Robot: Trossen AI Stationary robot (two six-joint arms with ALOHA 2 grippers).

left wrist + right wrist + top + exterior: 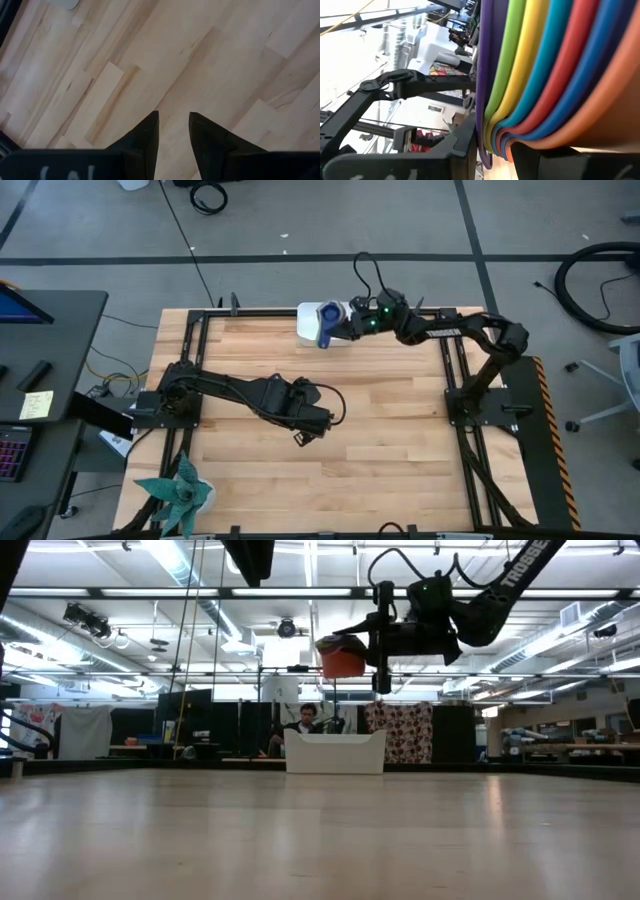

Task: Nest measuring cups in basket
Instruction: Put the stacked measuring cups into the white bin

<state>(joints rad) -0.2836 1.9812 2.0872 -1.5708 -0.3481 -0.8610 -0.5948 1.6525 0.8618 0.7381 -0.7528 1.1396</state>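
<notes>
The measuring cups (342, 658) are nested into one stack, orange outermost below and blue showing on top (328, 315). My right gripper (374, 640) is shut on the stack and holds it in the air over the white basket (335, 752), which stands on its bottom at the table's far edge (308, 330). In the right wrist view the stacked handles (545, 65) fill the picture as purple, green, yellow, light blue, red, dark blue and orange bands. My left gripper (173, 116) hangs open over bare wood at mid-table (300, 437). My right gripper pinches the stacked handles (495, 142) of the nested cups between its two fingers, the purple layer against one finger (465, 145) and the orange against the other. The fingers lie level, coming from the table's right. The stack hangs clear above the basket.
A teal plant-like ornament (178, 492) sits at the table's near left corner. Black frame rails (455, 380) run along the table's sides. A person (305, 720) sits beyond the far edge, behind the basket. Bare wood (380, 440) lies between the arms.
</notes>
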